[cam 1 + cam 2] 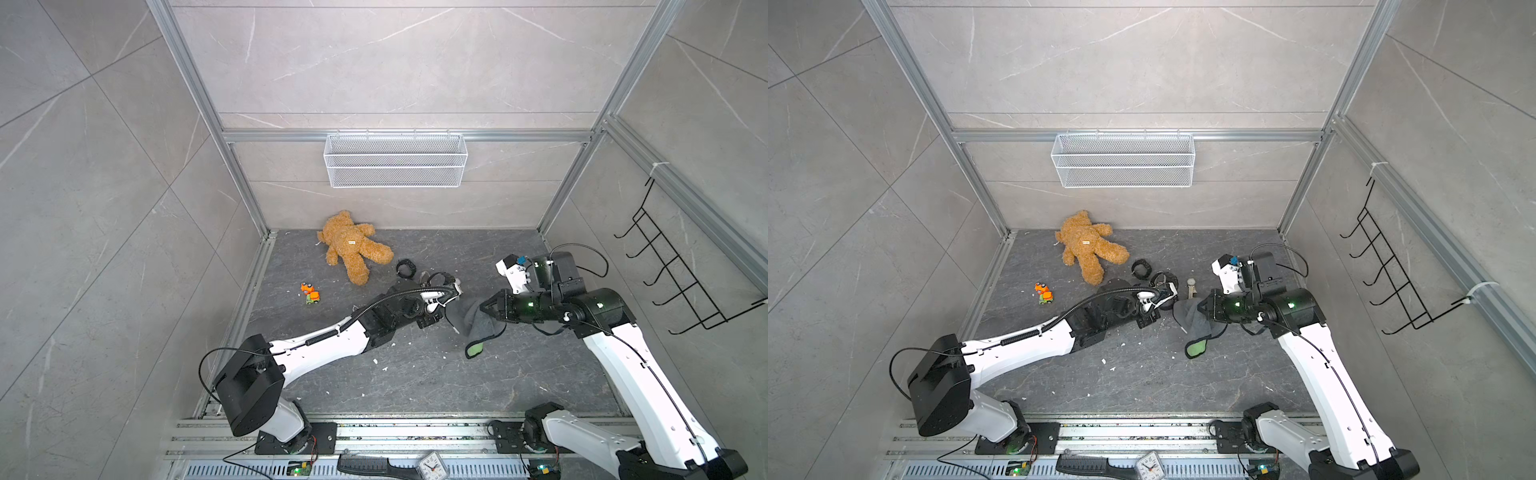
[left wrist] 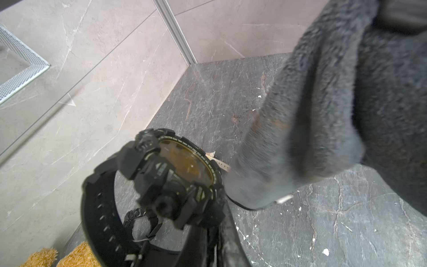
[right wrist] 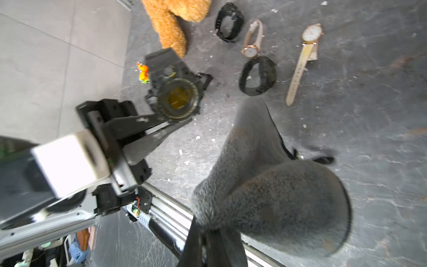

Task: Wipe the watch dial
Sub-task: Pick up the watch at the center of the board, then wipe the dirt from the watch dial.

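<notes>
My left gripper [image 2: 215, 231] is shut on the strap of a chunky black watch [image 3: 178, 98] and holds it above the floor. Its amber dial [image 2: 184, 166] is turned toward the right arm. In both top views the left gripper [image 1: 451, 296] [image 1: 1167, 296] sits mid-floor. My right gripper [image 3: 210, 231] [image 1: 484, 309] is shut on a grey cloth [image 3: 277, 196] with a green corner [image 1: 473, 351]. The cloth [image 2: 323, 115] hangs in folds just beside the dial, and a small gap shows between them in the right wrist view.
On the floor lie a teddy bear [image 1: 353, 247], toy cars [image 1: 311, 293], a black band [image 1: 406, 268], a black watch [image 3: 257, 76] and two pale-strapped watches [image 3: 300, 64] [image 3: 251, 39]. A wire basket [image 1: 395, 160] hangs on the back wall, and a hook rack [image 1: 681, 270] on the right wall.
</notes>
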`<state>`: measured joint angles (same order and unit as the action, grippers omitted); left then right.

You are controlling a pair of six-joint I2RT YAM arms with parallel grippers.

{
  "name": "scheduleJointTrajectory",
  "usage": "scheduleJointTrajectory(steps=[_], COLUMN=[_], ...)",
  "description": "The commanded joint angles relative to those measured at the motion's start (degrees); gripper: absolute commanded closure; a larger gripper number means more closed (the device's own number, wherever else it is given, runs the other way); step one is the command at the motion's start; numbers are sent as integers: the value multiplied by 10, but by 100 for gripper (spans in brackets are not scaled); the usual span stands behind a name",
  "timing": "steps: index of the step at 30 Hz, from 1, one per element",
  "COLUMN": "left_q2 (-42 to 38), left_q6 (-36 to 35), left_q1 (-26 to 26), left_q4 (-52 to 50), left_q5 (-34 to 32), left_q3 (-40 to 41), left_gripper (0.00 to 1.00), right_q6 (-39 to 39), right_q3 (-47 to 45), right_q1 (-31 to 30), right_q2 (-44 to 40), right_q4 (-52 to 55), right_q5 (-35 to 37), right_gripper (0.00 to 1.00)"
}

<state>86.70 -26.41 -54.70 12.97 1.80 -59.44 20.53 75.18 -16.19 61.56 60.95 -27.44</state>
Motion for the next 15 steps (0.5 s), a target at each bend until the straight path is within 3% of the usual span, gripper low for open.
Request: scheduleJointTrajectory(steps=[1, 15], left_q2=[-18, -85], left_q6=[8, 101], left_q1=[1, 0], left_q4=[76, 73], left_q5=[47, 142], left_q3=[11, 31], left_gripper=[100, 100], right_q6=[-17, 9], right_q3=[19, 8], right_q1=[-4, -45], right_q2=[-1, 51], right_q4=[0, -97], right_q5=[-40, -85], right_gripper=[100, 100])
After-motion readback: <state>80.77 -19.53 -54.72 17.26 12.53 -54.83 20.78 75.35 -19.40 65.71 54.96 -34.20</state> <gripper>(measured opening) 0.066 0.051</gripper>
